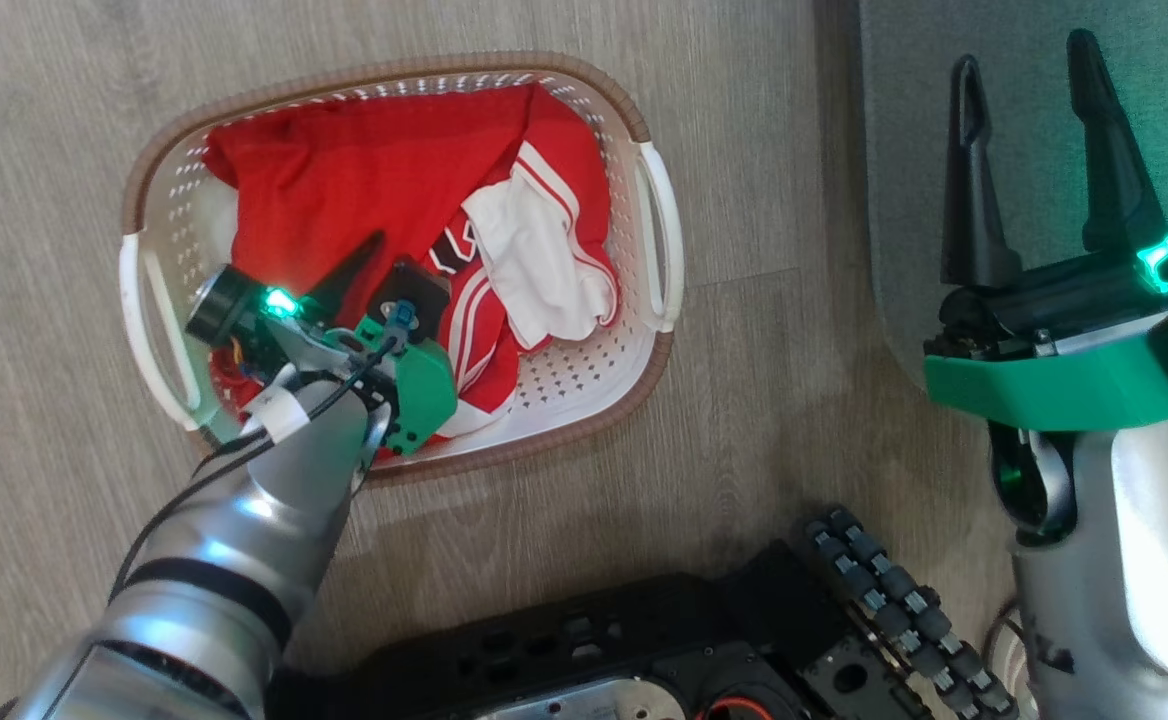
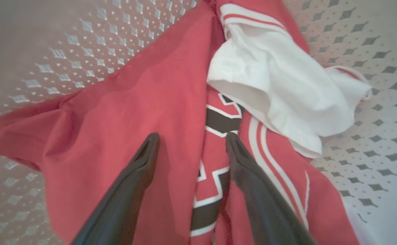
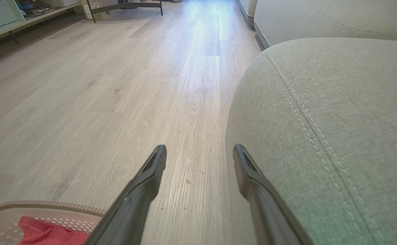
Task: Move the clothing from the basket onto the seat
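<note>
The clothing point(image 1: 364, 180), bright red sports garments of thin fabric with white stripes and a white lining turned out, lay crumpled in the small oval cream plastic basket point(image 1: 584, 385) on the pale wood floor point(image 1: 764, 380). I judged it light, limp and slippery; a raised fold by the black-white lettering looked the best bite. My left claw point(image 2: 192, 136) pointed at that spot, fingers spread, gripping nothing. My right claw point(image 1: 1024, 55) stood open and empty beside the large grey-green fabric seat point(image 1: 904, 150).
</note>
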